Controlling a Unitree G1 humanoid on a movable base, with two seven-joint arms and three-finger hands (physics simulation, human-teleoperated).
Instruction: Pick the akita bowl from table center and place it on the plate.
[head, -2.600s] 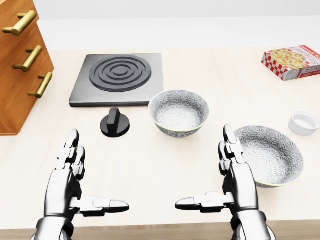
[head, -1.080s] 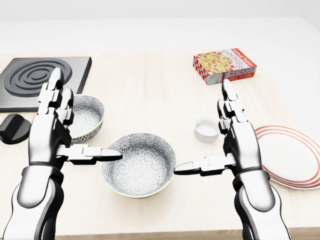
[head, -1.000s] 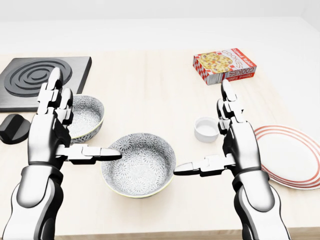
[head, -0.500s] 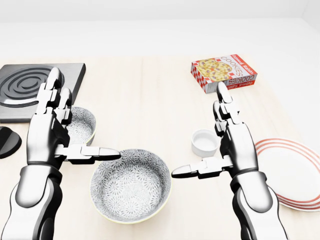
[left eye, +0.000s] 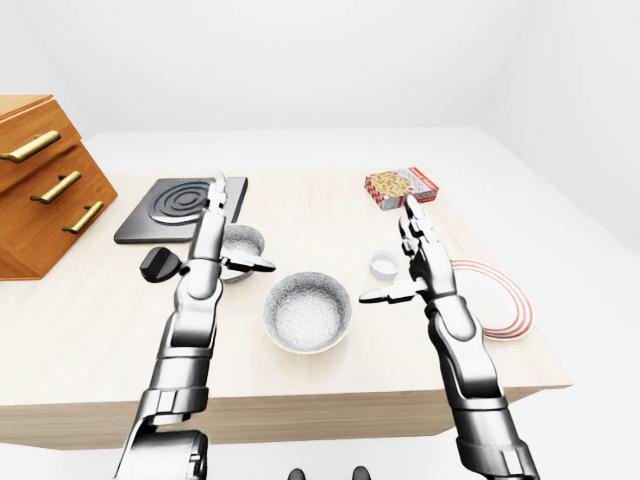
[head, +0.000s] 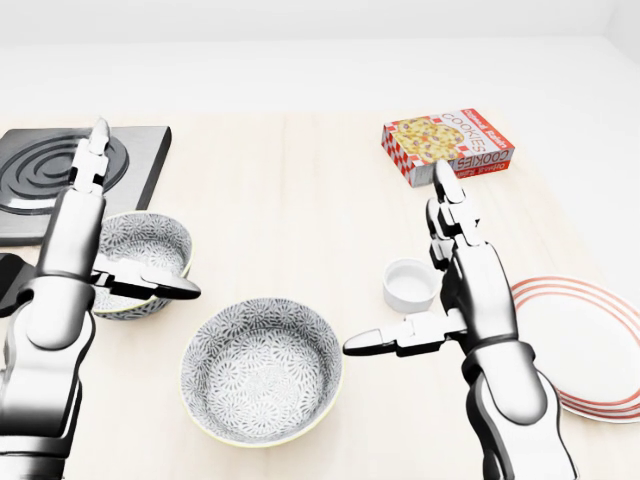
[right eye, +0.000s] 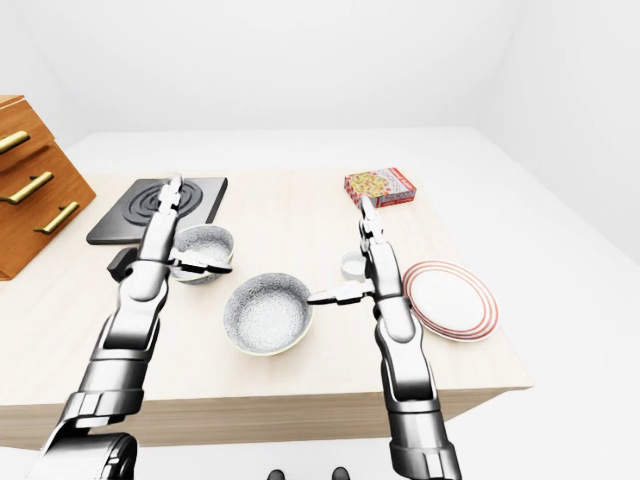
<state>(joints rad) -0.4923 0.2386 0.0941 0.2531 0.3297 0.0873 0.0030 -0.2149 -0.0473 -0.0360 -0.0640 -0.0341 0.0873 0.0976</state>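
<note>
"COOKIES" on red-checked box (head: 447, 148); pale wood table (head: 290, 200), white room. Left hand (head: 85, 240) and right hand (head: 455, 290) spread, empty, flanking akita bowl (head: 262, 370).

Small white cup (head: 410, 285) stands between bowl (head: 262, 371) and plate (head: 590, 345).

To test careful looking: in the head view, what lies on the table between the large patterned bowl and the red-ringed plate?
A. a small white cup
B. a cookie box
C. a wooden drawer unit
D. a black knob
A: the small white cup sits between the large bowl and the plate, just beside the right hand.
</note>
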